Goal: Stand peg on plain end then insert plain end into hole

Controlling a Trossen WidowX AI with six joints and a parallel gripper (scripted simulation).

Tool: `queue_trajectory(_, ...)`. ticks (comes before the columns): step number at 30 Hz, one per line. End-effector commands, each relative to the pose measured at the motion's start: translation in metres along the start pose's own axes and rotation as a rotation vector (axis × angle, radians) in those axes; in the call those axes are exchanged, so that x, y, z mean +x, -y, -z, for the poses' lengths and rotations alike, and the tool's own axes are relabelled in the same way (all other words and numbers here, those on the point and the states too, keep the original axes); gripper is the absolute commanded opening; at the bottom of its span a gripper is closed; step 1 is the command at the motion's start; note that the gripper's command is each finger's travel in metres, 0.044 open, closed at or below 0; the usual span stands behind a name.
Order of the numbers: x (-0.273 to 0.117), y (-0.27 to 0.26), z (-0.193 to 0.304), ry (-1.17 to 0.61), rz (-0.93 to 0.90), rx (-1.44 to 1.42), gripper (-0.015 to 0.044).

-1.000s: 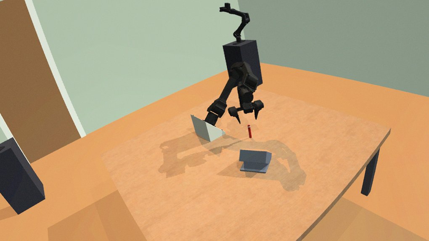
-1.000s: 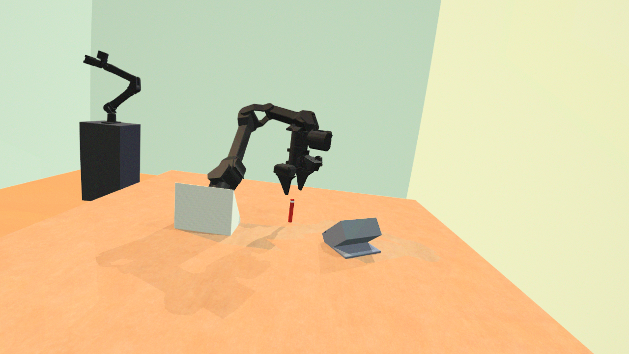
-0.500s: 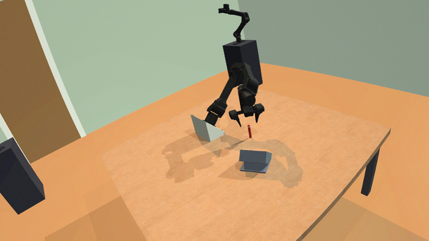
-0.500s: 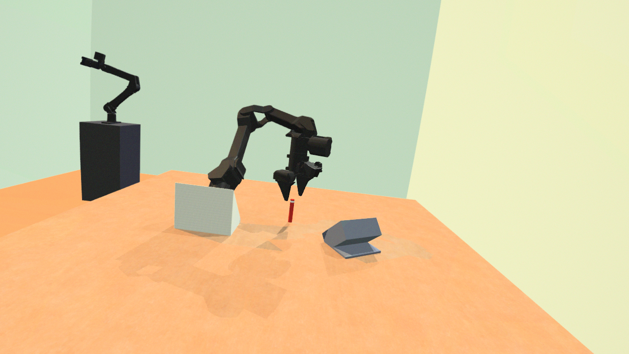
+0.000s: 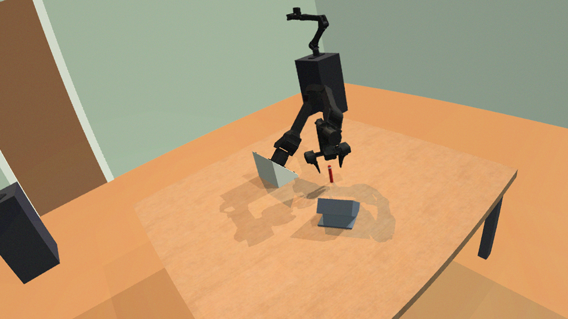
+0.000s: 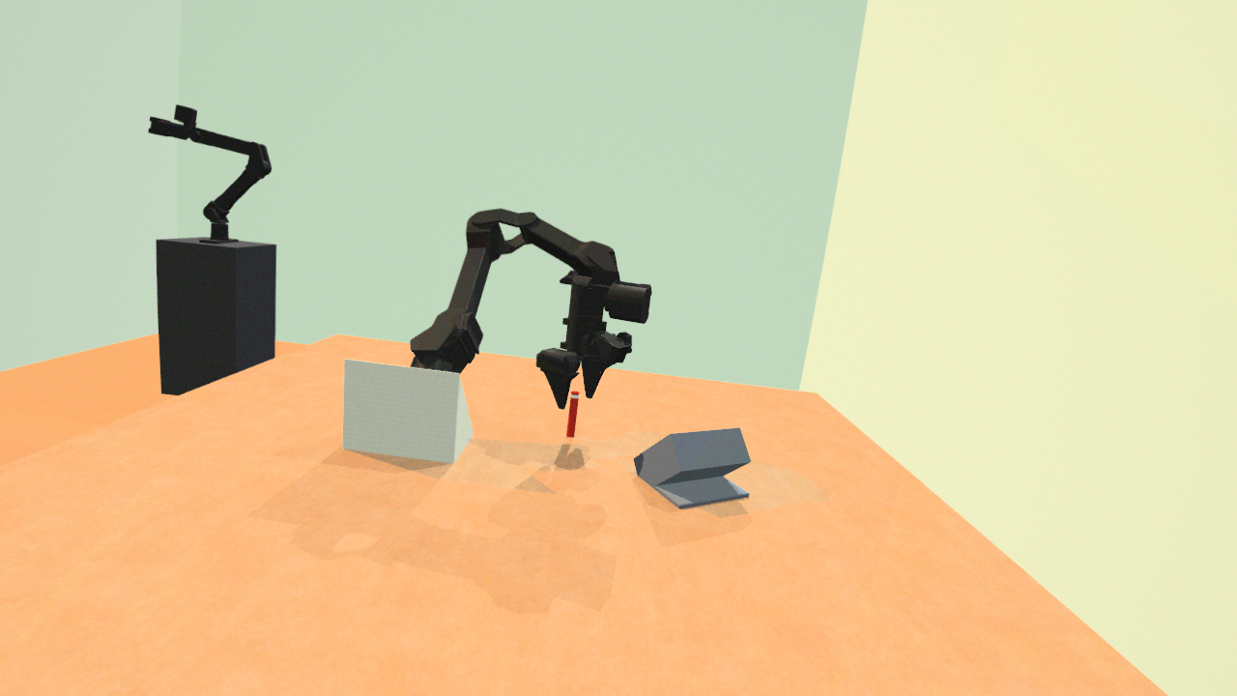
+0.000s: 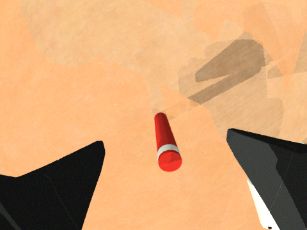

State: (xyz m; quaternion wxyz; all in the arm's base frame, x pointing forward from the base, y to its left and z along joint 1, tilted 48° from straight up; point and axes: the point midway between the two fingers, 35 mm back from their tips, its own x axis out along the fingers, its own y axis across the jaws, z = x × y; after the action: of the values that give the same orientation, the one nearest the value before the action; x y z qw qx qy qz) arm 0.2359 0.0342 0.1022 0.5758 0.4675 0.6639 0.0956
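Observation:
The red peg [image 5: 330, 174] [image 6: 571, 419] [image 7: 164, 132] stands upright on the table [image 5: 243, 275] [image 6: 432, 554], with its white-banded end up. My gripper [image 5: 330, 169] [image 6: 576, 402] [image 7: 166, 141] is open and points down. Its fingertips are near the height of the peg's top, one on either side in the wrist view, not touching it. The blue-grey block with the sloped panel [image 5: 334, 206] [image 6: 710, 453] stands on a thin base beyond the peg from the arm. Its hole does not show in any view.
A white wedge-shaped block [image 5: 266, 173] [image 6: 400, 412] stands close to the arm's base and partly hides it. Two more arms on dark pedestals [image 5: 15, 233] [image 5: 319, 72] stand off the table; one pedestal also shows in the exterior view [image 6: 197, 315].

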Motion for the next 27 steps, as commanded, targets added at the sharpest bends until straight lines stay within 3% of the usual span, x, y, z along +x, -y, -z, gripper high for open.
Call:
queue_trajectory(1, 0.007, 0.0, 0.002, -0.004, -0.004, 0.003, 0.044)
queue_trajectory(13, 0.023, 0.0, 0.004, -0.007, -0.008, 0.003, 0.044)
queue_trajectory(27, 0.02, 0.0, 0.002, -0.004, -0.004, -0.001, 0.0072)
